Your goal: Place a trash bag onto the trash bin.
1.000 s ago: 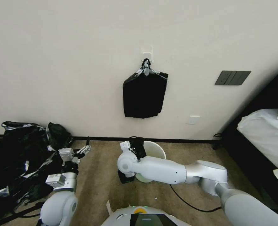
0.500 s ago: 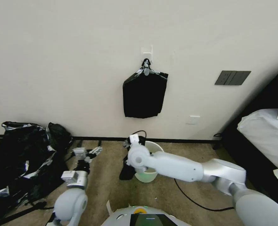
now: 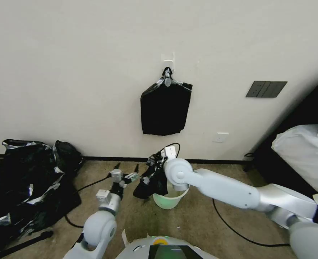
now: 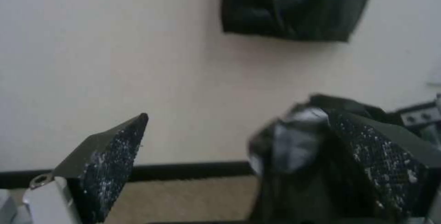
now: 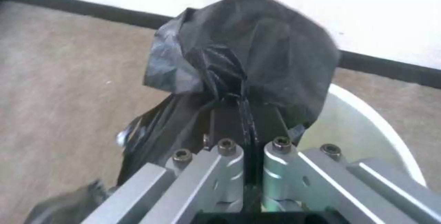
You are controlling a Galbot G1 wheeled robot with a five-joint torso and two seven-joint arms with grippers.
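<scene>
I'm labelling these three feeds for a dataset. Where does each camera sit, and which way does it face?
Head view: on the robot's head, looking forward and down at wall and carpet; shows both arms, the right claw shut on the bag beside the bin, and the open left claw.
Left wrist view: on the left wrist, facing the wall; shows its claw's fingers spread, the bag at one finger.
Right wrist view: on the right wrist, facing floor and baseboard; shows its claw pinching the bag by the bin.
All three share the bag.
</scene>
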